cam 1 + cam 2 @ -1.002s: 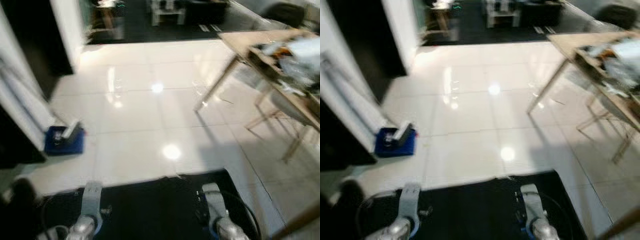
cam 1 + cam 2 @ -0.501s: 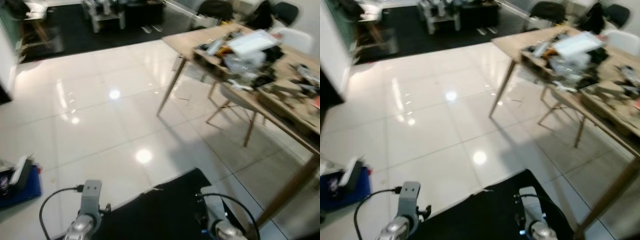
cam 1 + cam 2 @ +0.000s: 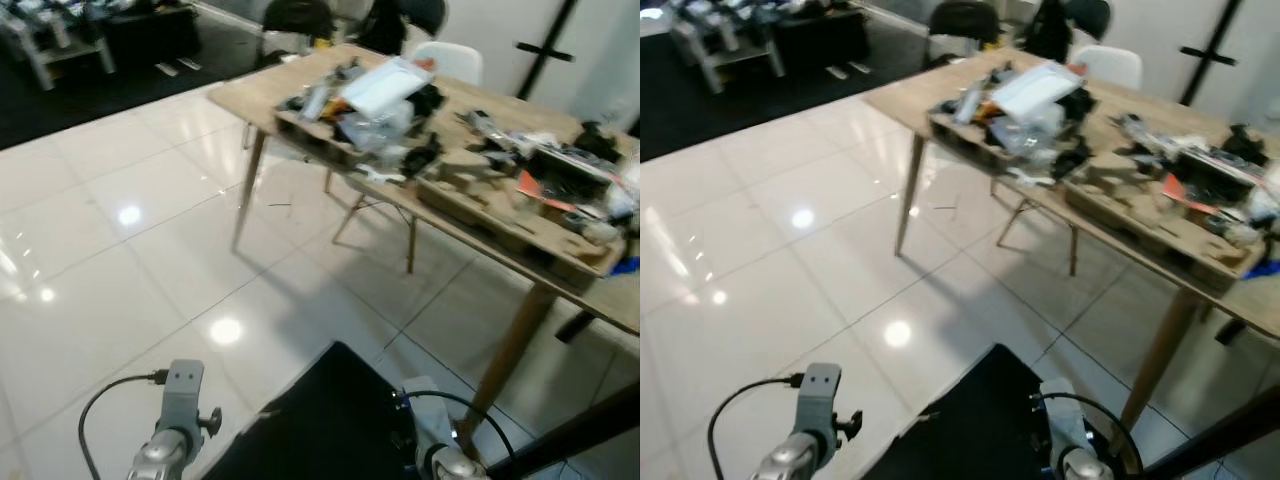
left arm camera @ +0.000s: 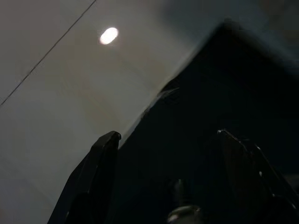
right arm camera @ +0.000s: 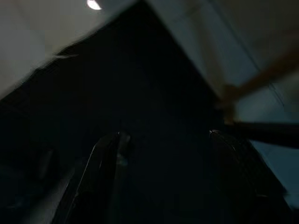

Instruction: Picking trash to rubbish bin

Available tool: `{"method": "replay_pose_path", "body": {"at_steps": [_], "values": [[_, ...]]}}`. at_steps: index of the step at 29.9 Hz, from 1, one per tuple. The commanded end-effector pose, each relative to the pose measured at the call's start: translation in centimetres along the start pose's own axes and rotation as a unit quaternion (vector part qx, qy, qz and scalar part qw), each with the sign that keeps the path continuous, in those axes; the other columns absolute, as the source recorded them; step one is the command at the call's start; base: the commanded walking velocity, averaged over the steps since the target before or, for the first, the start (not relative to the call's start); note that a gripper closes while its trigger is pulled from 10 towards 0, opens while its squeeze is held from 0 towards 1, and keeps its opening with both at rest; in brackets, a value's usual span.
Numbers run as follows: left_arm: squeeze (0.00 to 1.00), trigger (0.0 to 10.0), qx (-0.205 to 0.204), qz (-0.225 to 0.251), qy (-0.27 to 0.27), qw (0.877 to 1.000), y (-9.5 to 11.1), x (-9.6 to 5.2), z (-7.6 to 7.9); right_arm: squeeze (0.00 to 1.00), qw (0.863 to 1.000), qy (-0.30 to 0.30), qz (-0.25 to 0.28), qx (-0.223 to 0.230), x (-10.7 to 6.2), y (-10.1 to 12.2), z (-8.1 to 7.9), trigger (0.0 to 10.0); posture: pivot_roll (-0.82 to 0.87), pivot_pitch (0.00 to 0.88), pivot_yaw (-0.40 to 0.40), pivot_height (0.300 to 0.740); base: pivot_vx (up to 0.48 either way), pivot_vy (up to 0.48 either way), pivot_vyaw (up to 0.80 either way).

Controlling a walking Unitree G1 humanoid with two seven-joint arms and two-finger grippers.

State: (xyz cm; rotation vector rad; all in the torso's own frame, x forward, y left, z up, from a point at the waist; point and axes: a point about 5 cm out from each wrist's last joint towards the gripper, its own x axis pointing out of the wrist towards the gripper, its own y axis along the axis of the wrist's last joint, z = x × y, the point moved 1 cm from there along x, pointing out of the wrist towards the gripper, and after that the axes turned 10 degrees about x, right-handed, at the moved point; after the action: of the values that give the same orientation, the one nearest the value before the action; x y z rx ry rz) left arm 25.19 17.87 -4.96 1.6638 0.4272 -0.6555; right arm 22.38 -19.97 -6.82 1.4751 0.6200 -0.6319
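A long wooden table (image 3: 500,235) stands ahead and to the right, piled with clutter. On it lie a white plastic packet (image 3: 385,85), dark tools and an orange scrap (image 3: 535,188). I cannot pick out a rubbish bin. Both silver arms hang low at the bottom of the eye views, the left arm (image 3: 180,400) and the right arm (image 3: 432,455). In the left wrist view my left gripper (image 4: 168,140) is open over the edge of a black mat (image 4: 219,102). In the dark right wrist view my right gripper (image 5: 166,140) is open above that black mat (image 5: 140,84), holding nothing.
Glossy white floor tiles (image 3: 110,270) spread to the left and ahead. The black mat (image 3: 330,420) lies at my feet. A black chair (image 3: 295,15) and a white chair (image 3: 445,60) stand behind the table. A dark slanted pole (image 3: 585,430) crosses the lower right corner.
The whole view has swung to the right. The blue object on the floor at the left has left the picture, and the cluttered table now sits in the middle. Both arms hang as before.
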Motion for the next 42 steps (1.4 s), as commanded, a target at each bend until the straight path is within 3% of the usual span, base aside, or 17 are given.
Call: {"method": "replay_pose_path", "body": {"at_steps": [1, 18, 36, 42], "values": [[0.0, 10.0, 0.001, -0.019, 0.0, 1.0, -1.2, -0.4, -0.2, 0.0, 1.0, 0.001, 0.0, 0.005, 0.0, 0.0, -0.3, 10.0, -0.08, 0.076, 0.023, 0.74, 0.326, 0.0, -0.8], [0.0, 10.0, 0.009, -0.021, -0.009, 1.0, -1.2, -0.3, -0.1, 0.0, 1.0, -0.007, -0.007, 0.019, -0.2, -0.8, -0.2, 10.0, -0.09, 0.08, 0.031, 0.74, 0.322, 0.0, -0.8], [0.0, 10.0, -0.001, -0.027, -0.023, 0.999, -1.1, -0.3, -0.3, 0.0, 0.998, -0.012, -0.013, 0.065, -0.2, -1.2, -0.6, 10.0, -0.09, 0.097, 0.048, 0.74, 0.277, 0.0, -0.8], [0.0, 10.0, 0.005, -0.024, -0.033, 0.999, -1.1, -0.3, -0.2, 0.0, 0.998, -0.001, -0.016, 0.062, -0.2, -1.4, -0.9, 10.0, -0.09, 0.096, 0.05, 0.74, 0.0, 0.0, 0.0]]}}
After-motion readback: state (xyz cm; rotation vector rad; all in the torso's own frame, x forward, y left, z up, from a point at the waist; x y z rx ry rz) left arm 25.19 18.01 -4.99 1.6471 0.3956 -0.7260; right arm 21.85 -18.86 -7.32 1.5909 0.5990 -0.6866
